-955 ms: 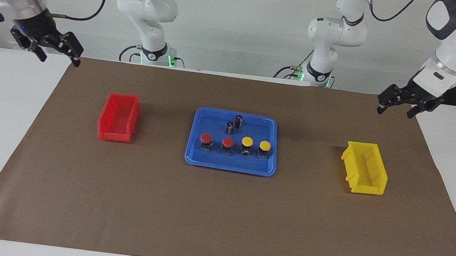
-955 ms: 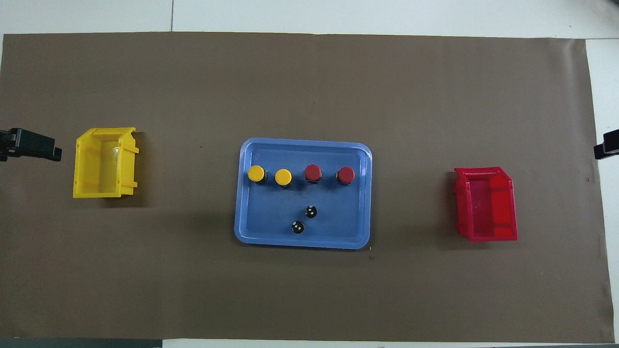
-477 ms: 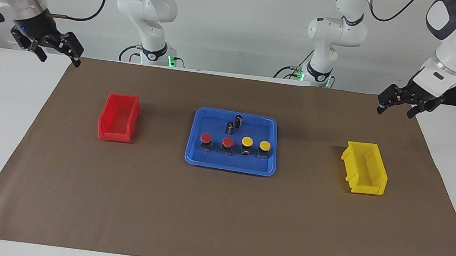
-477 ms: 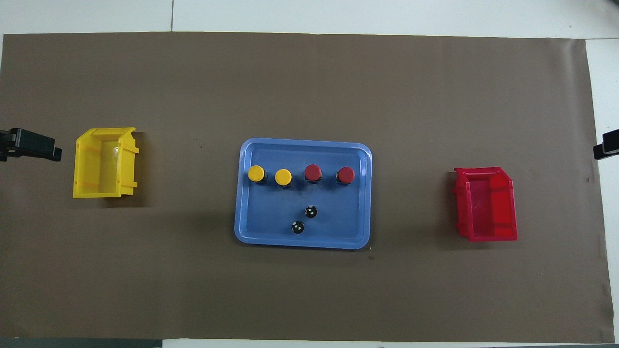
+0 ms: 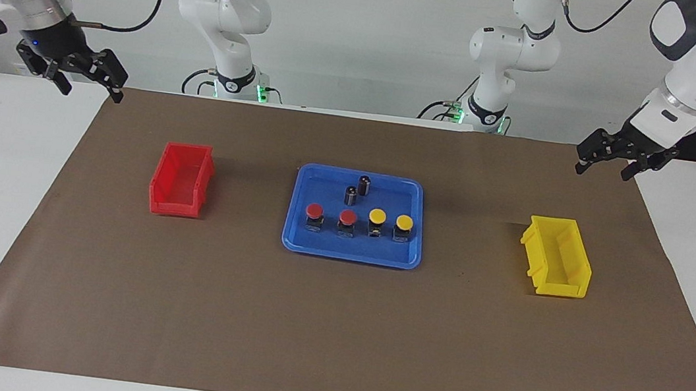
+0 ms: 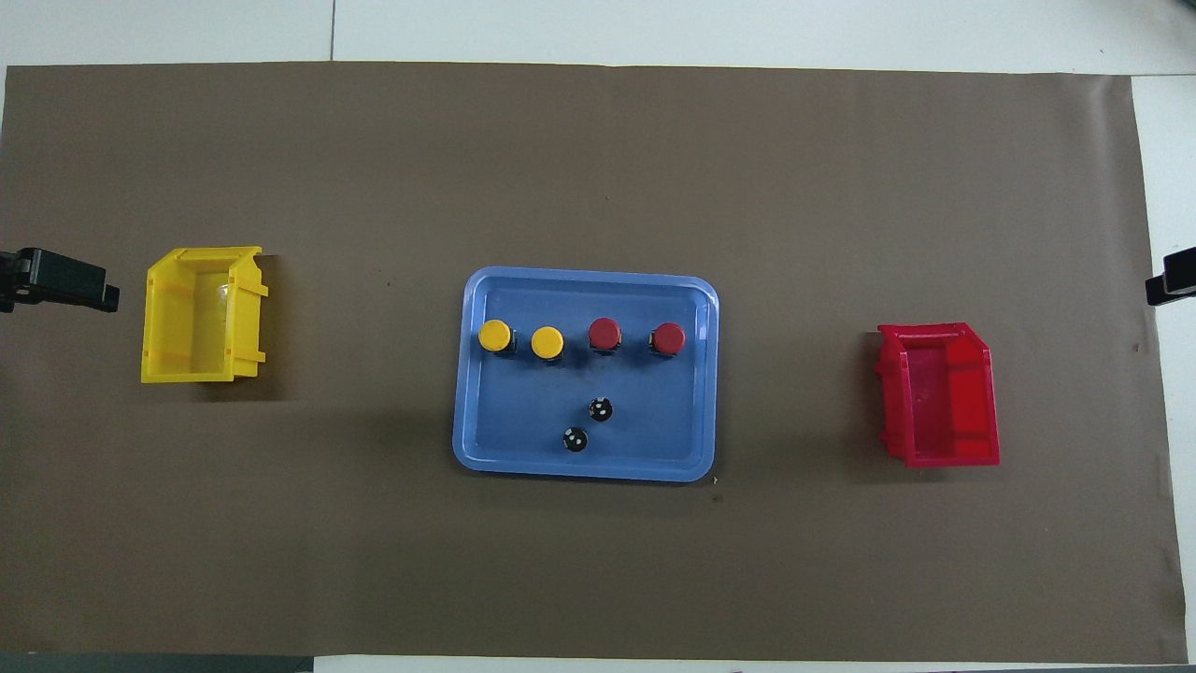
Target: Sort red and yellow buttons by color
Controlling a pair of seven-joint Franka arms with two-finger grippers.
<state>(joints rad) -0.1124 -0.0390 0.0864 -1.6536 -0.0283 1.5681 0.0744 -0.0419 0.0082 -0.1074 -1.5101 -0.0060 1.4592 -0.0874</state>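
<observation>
Buttons: four counted, all upright in one row in the blue tray [image 5: 296,242] mid-surface. Two red buttons [image 5: 315,211] [image 5: 348,217] sit toward the right arm's end of the row, two yellow buttons [image 5: 377,216] [image 5: 404,222] toward the left arm's end. Each is a round cap on a dark square base, close beside its neighbour but apart. Two dark capless cylinders [image 5: 351,194] [image 5: 364,185] are also in the tray, nearer the robots than the row; these are judged not part of the sort.

Bins: one red bin [image 5: 180,179] toward the right arm's end, one yellow bin [image 5: 557,256] toward the left arm's end, both on the brown mat [image 5: 330,339] and well apart from the tray. Nothing is seen inside either.

Step judged: start, no button sorted yet. Next move calls for a descent onto one cap, likely an outer button of the row where there is more room beside it, then a carry to the matching bin.

Right end effector [image 5: 80,75] is held in the air over the mat's corner at its own end, fingers spread, nothing held. Left end effector [image 5: 611,160] is likewise over the mat edge at its end, fingers spread, nothing held. Both are well apart from the tray.
</observation>
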